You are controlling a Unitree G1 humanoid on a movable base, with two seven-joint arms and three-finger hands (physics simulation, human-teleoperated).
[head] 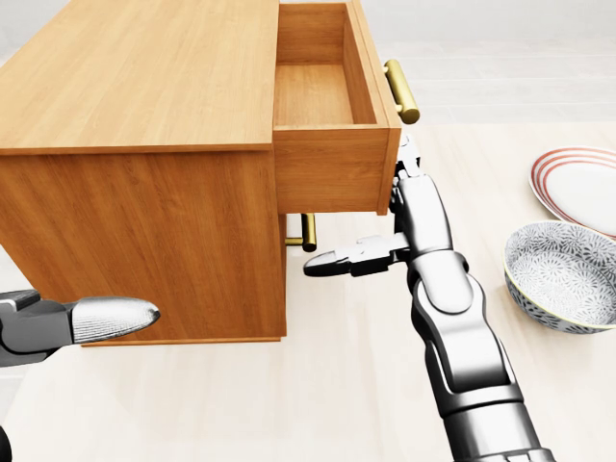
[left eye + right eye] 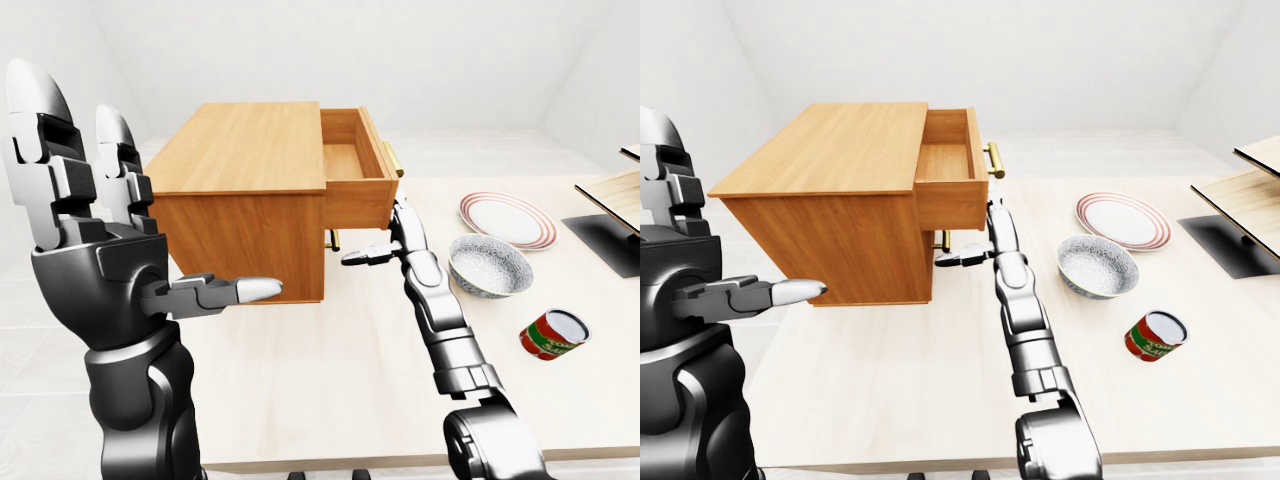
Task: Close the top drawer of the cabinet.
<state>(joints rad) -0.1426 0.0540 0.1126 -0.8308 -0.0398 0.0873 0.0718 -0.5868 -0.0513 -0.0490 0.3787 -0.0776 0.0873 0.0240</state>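
top drawer (image 1: 332,168) stands open, rigid wood, should slide | I'd push its front beside the brass handle (image 1: 401,90) | right hand (image 1: 390,236) unclenched beneath it; left hand (image 2: 85,250) spread, idle

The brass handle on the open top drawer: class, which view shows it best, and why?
The head view: the brass handle appears large and in full beside the open top drawer. Both eye views show it small, only as a short gold bar.

You get bright, even, sharp renders with no glare. Only faint soft shadows lie under the cabinet (image 2: 250,190).
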